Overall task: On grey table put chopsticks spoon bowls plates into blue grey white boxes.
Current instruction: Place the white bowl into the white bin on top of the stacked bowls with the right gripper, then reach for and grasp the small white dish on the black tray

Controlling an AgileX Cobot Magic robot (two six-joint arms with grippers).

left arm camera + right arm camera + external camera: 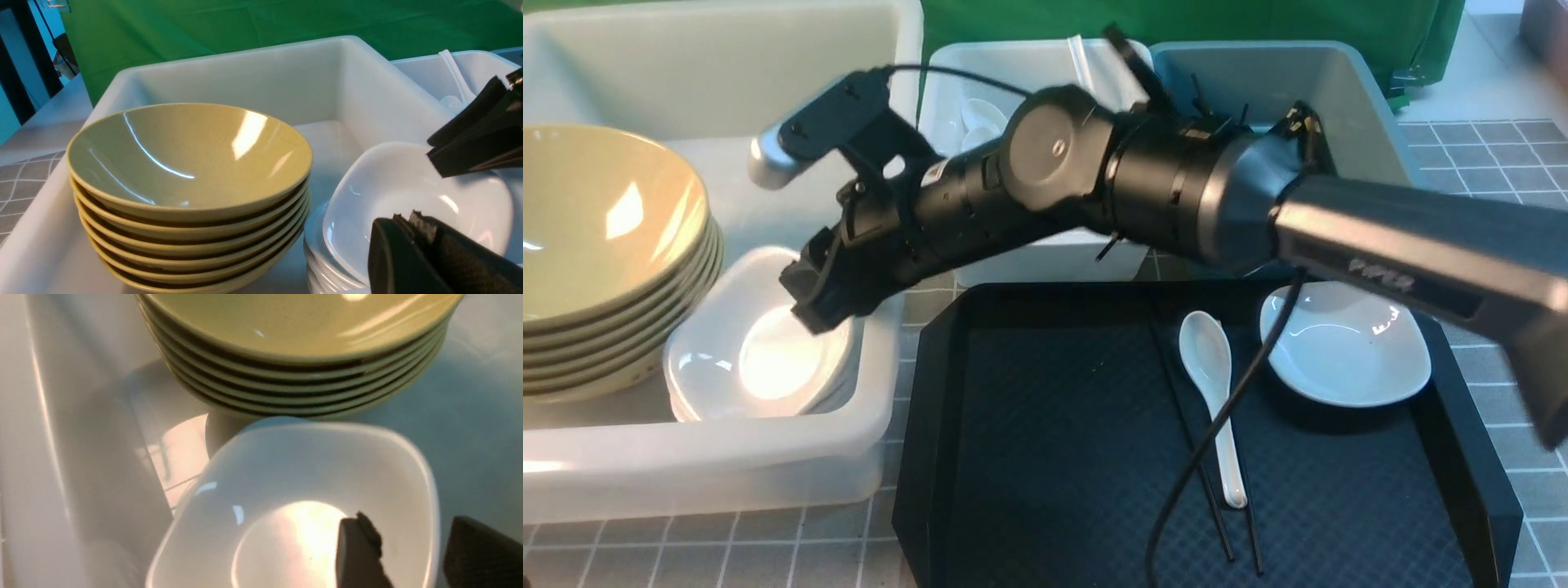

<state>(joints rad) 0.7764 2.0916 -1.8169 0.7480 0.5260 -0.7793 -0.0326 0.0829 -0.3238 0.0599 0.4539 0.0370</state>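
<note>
A stack of olive-tan bowls and a stack of white plates stand in the large milky-white box. My right gripper reaches into that box, open, its fingers either side of the top plate's rim, one inside the plate, one outside. My left gripper is shut and empty, held well above the table; it is out of the front view. On the black tray lie one white plate, a white spoon and black chopsticks under the spoon.
The small grey-white box with white spoons and the blue-grey box stand behind the black tray. My right arm spans over the tray's far edge. The grey tiled table shows at right.
</note>
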